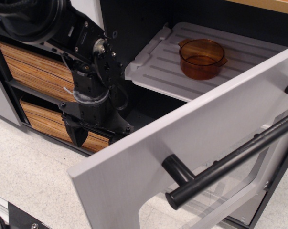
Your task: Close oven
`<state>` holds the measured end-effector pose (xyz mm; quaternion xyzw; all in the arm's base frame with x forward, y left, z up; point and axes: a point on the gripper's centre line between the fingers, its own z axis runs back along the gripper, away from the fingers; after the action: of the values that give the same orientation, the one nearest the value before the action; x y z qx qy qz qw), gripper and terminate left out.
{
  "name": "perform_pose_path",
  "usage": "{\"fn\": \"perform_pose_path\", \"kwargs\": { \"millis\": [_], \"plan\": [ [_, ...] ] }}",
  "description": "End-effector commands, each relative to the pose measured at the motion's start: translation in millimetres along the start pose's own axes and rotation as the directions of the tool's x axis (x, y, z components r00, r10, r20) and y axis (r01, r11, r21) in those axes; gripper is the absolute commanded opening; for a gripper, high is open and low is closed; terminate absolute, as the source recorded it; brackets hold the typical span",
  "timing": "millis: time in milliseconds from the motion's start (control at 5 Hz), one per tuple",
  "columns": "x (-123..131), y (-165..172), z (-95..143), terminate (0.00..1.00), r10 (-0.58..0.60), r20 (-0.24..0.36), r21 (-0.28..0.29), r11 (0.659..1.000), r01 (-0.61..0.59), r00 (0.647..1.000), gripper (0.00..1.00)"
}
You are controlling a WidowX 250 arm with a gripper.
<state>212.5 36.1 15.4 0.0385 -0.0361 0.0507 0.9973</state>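
Observation:
The oven's large grey door [148,152] hangs open toward me, with its thick black bar handle [229,162] and clear window [229,195] on the outer face. Behind it, in the black interior, lies the white ribbed rack [153,71]. My gripper [98,137] points down just left of and behind the door's left edge, in front of the lower wood-grain drawer. Its jaws stand apart and hold nothing. One black finger [76,134] shows clearly, and the other is partly hidden by the door edge.
A clear orange pot [201,58] sits on the rack. Two wood-grain drawers [36,71] stand at the left behind my arm. A pale speckled floor [29,176] lies below.

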Motion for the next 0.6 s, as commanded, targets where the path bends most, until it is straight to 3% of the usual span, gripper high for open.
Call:
{"fn": "perform_pose_path", "kwargs": {
  "millis": [0, 200, 400],
  "plan": [
    [0.0, 0.0, 0.0, 0.00, 0.000, 0.000, 0.000, 1.000, 0.000, 1.000, 1.00],
    [-1.5, -11.5, 22.7, 0.00, 0.136, -0.024, -0.070, 0.988, -0.138, 0.990, 1.00],
    [-0.7, -19.1, 46.0, 0.00, 0.248, -0.017, -0.098, 0.964, -0.248, 0.969, 1.00]
  ]
}}
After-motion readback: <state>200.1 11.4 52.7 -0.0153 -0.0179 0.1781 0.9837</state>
